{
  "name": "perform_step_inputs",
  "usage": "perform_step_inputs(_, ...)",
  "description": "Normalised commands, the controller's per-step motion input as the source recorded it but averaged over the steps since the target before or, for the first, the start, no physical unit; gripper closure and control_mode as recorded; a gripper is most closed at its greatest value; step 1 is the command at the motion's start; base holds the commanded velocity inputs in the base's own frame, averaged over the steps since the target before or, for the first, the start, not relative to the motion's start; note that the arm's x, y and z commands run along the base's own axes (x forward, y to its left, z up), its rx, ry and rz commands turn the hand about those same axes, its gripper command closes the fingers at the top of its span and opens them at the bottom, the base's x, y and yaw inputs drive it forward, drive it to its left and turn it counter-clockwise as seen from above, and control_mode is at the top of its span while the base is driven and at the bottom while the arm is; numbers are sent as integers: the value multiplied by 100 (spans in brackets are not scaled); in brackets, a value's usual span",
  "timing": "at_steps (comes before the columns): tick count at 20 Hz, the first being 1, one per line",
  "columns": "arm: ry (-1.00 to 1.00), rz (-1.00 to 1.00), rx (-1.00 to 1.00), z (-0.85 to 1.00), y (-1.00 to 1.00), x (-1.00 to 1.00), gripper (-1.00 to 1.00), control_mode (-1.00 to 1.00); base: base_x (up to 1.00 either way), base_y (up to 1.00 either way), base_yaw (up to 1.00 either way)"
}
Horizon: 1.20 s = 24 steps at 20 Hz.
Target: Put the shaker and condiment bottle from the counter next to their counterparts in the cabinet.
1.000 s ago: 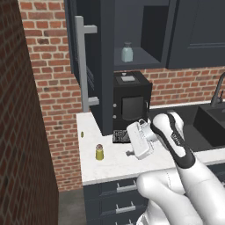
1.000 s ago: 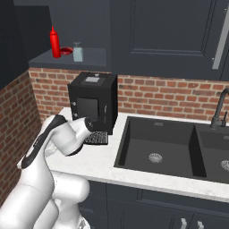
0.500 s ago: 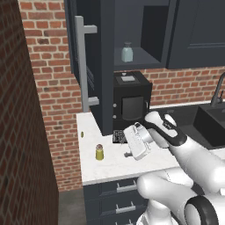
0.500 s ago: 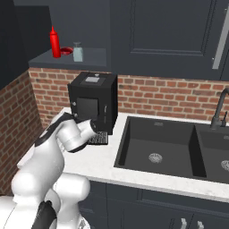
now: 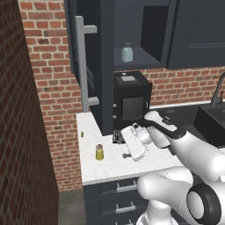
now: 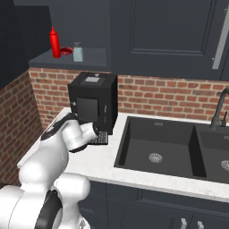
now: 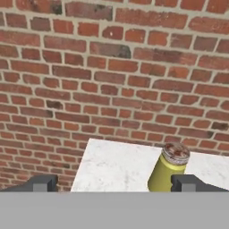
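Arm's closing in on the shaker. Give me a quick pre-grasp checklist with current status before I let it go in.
1. Gripper open: ok.
2. Shaker upright on the counter: ok.
3. Shaker centred between the fingertips: not ok, in the hand view it sits near the right one.
4. Nothing between gripper and shaker: ok.
5. Cabinet door open: ok.
6. Red bottle shelved beside the pale jar: ok.
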Motion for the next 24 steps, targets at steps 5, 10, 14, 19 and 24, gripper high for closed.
perform_step_inputs(5, -3, -8, 0, 0, 27, -31, -100, -100, 0, 0, 0)
perform_step_inputs(10, 0, 0, 0, 0, 0, 0, -100, -100, 0, 0, 0)
perform_step_inputs(14, 0, 0, 0, -7, 1, 0, -100, -100, 0, 0, 0)
perform_step_inputs(19, -4, 0, 0, -38, 9, 0, -100, -100, 0, 0, 0)
perform_step_inputs(24, -1, 0, 0, -32, 11, 0, -100, -100, 0, 0, 0)
